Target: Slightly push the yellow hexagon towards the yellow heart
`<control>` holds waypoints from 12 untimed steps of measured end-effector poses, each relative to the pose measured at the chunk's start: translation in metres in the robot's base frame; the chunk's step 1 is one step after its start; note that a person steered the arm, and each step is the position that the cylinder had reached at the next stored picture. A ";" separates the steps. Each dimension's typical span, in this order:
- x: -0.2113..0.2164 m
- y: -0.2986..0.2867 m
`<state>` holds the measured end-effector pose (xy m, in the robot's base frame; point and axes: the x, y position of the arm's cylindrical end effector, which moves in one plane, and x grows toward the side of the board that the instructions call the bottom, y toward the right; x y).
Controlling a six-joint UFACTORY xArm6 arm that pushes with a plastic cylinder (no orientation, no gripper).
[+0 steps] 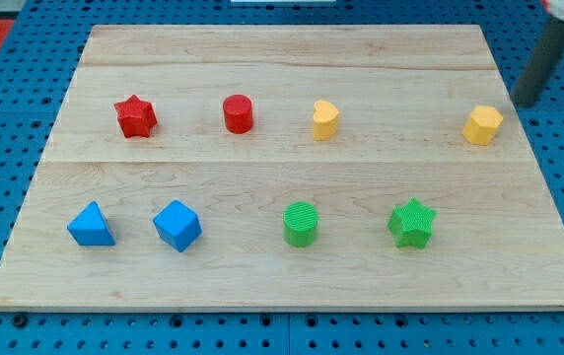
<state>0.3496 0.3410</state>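
Tool: since no jaws exist on the rod, nothing is clamped; my tip [525, 103] is set bare at the bench [262, 286] edge.
Yellow hexagon [483, 125]: found just to the tip's left and slightly below, apart from it.
Yellow heart [325, 119]: placed well beyond the hexagon, further left.
Handling: judged light, rigid, easily slid; its right face should be contacted squarely.

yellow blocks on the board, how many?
2. The yellow heart sits in the top row near the middle; the yellow hexagon is in the same row toward the view's right, just left of my tip. None look hidden.
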 end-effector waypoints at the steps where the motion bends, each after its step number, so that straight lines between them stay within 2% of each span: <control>1: 0.024 0.001; 2: 0.032 -0.032; 3: 0.031 -0.038; 5: 0.062 -0.068; 6: 0.060 -0.085; 7: 0.060 -0.083; 8: 0.113 -0.040; 9: 0.154 -0.023; 11: 0.172 -0.022; 12: 0.167 -0.020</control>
<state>0.5165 0.3212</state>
